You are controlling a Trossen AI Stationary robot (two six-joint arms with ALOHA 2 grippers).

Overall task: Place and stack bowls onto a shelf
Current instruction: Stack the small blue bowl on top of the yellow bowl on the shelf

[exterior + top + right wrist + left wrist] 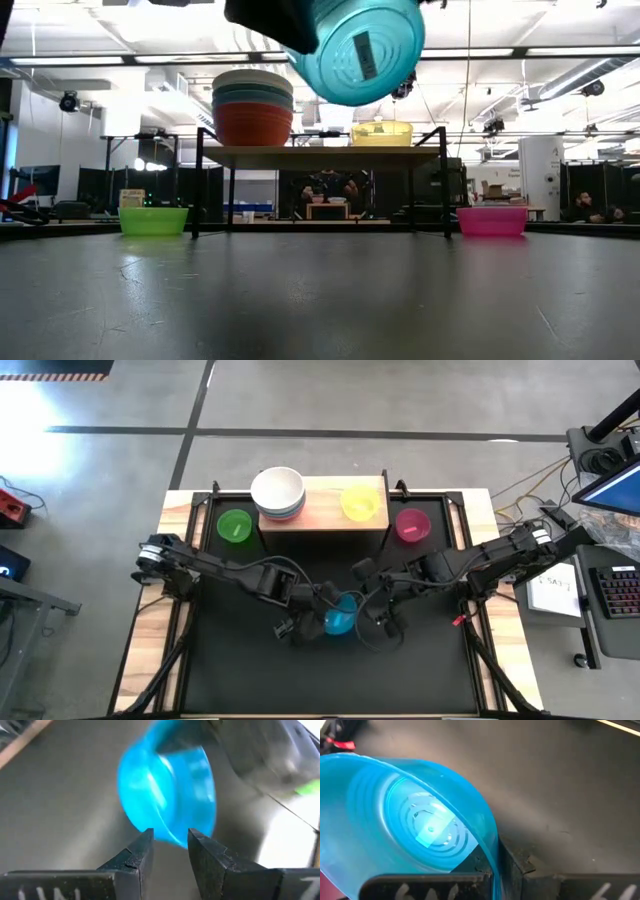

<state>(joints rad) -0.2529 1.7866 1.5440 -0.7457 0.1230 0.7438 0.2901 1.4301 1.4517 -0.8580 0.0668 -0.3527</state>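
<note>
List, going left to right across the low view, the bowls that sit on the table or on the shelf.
Small green plastic bowl on the table → stack of larger bowls on the light-wood shelf → small yellow plastic bowl on the shelf → small pink plastic bowl on the table.

My left gripper (pixel 285 25) runs off the low view's top edge. The blue bowl (pixel 167 795) is blurred before my right wrist, its rim cut off in my left wrist's view.
</note>
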